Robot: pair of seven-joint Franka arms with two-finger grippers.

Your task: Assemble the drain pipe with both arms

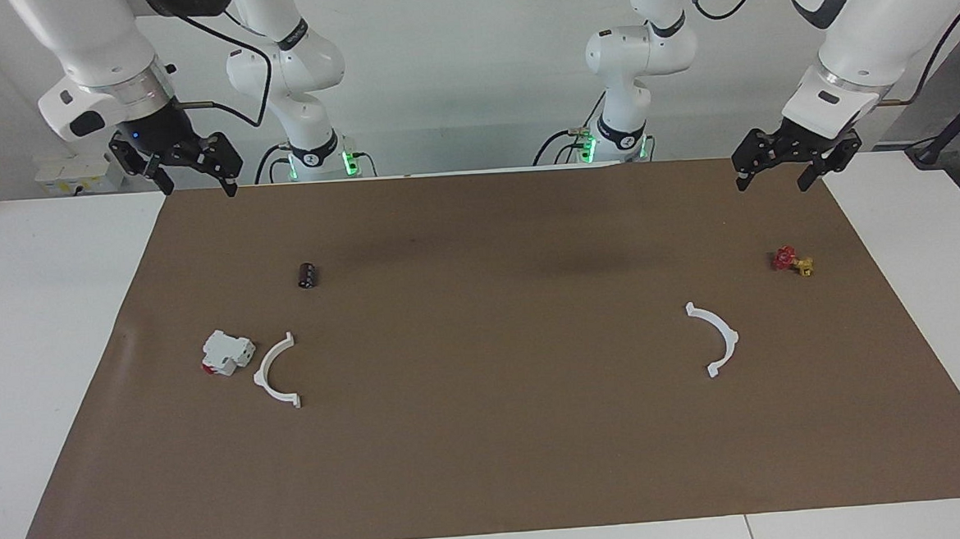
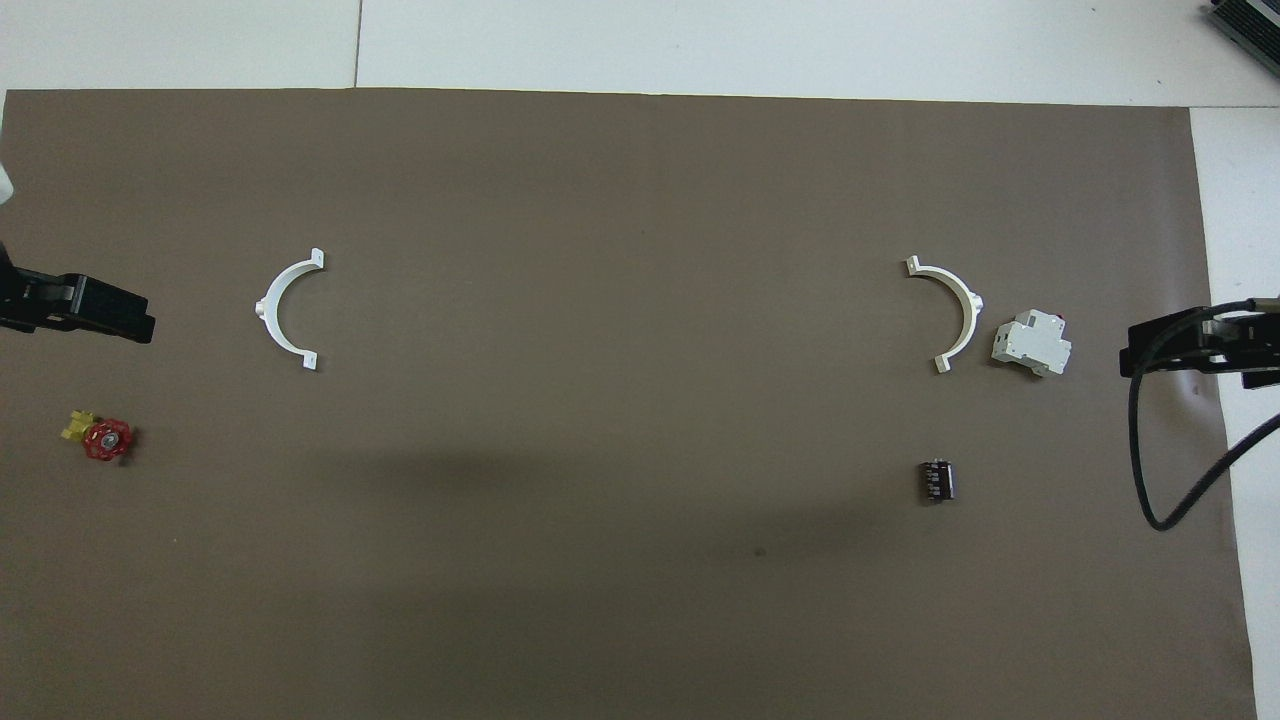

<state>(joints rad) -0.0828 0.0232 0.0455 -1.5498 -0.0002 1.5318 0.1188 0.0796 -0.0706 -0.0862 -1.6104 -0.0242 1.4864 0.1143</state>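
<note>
The drain pipe lies as two separate white half-rings, far apart on the brown mat. One half-ring lies toward the right arm's end, also in the overhead view. The other half-ring lies toward the left arm's end. My right gripper hangs open and empty over the mat's side at its own end; it also shows in the overhead view. My left gripper hangs open and empty over the mat's side at its own end. Both arms wait.
A blocky white-and-red part lies right beside the half-ring at the right arm's end. A small black cylinder lies nearer to the robots than that half-ring. A small red and yellow valve lies at the left arm's end. A black cable loops from the right arm.
</note>
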